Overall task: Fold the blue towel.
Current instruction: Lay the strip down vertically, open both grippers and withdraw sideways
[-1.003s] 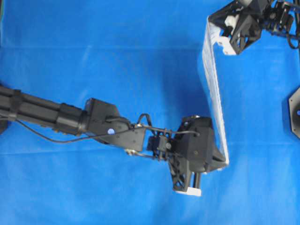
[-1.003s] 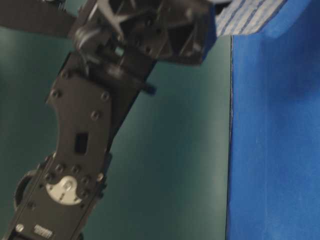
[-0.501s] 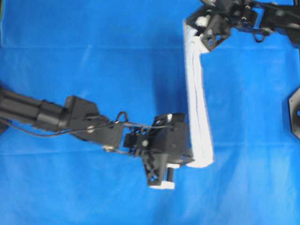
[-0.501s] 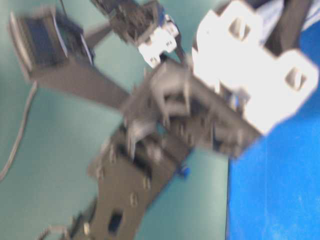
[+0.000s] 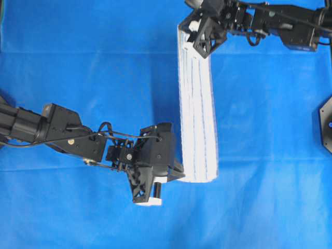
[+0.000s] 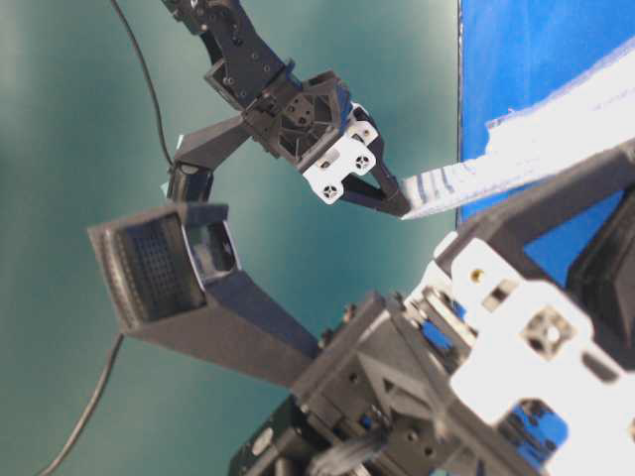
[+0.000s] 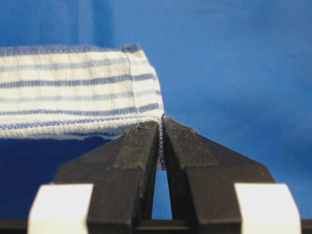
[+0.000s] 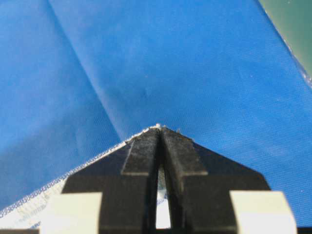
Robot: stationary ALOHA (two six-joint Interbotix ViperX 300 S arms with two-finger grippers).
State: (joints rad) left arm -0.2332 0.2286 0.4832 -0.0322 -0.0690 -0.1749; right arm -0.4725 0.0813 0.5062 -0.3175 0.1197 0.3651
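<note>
Aloft, blue towel (image 5: 197, 109) between both claws

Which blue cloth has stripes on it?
The blue towel, stretched between both grippers: white with thin blue stripes. The table covering beneath is plain solid blue.

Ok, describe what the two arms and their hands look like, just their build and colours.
Both arms are black, with boxy links and visible screws. The left arm has a ribbed tubular forearm and a thin black cable looping to its hand. The left hand and right hand share openwork black frames, white blocks at the finger bases and black wedge-shaped fingers with matte, rough pads. The right arm carries looped cables too.
</note>
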